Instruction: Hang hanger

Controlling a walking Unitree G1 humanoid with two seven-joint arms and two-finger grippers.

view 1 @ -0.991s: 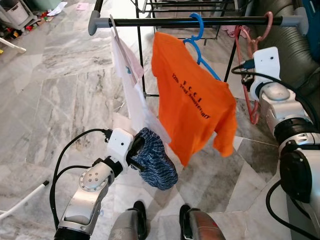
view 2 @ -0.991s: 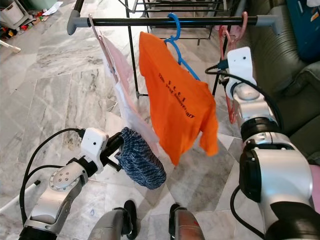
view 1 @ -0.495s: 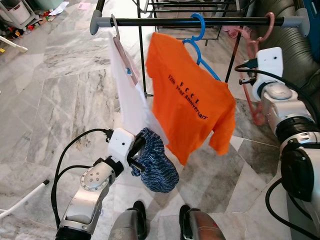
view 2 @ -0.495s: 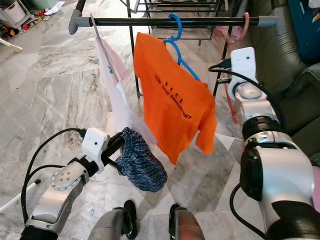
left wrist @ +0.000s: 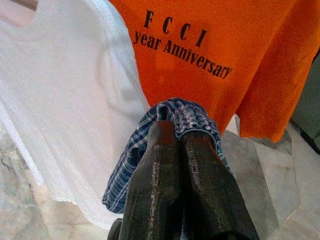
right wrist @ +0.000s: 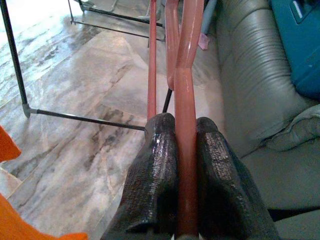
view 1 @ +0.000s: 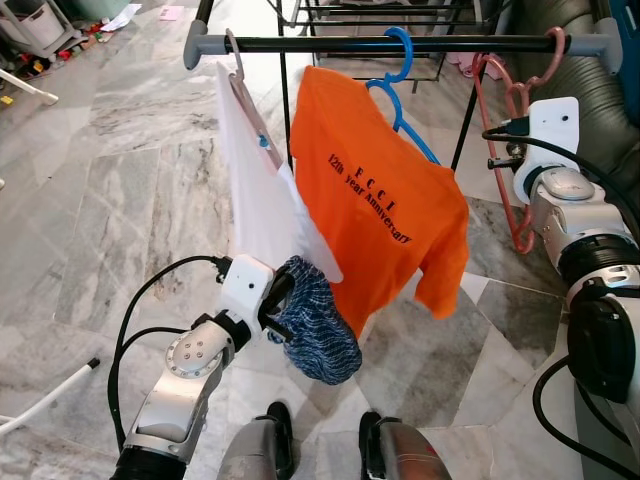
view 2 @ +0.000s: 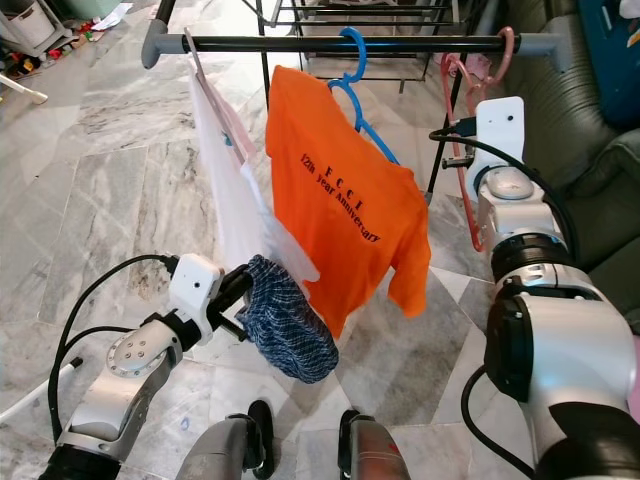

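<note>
A pink plastic hanger (view 1: 492, 130) hangs near the right end of the black rail (view 1: 330, 44), and its hook (view 1: 552, 42) curls over the rail. My right gripper (right wrist: 185, 150) is shut on one of the hanger's thin bars, just below the rail. Further left on the rail an orange T-shirt (view 1: 380, 200) hangs on a blue hanger (view 1: 398, 60), and a white shirt (view 1: 255, 190) hangs beside it. My left gripper (left wrist: 177, 135) is low in front of the white shirt, shut on a bunched blue plaid cloth (view 1: 315, 320).
A grey sofa (view 2: 580, 120) stands close on the right behind my right arm. A second black rack (view 1: 380, 15) stands behind the rail. A white pole (view 1: 40, 400) lies on the marble floor at the left. Clutter sits at the far left (view 1: 30, 40).
My right gripper has shifted slightly right with the pink hanger, whose hook is still at the rail. The orange shirt has swung a little. My left arm holds still.
</note>
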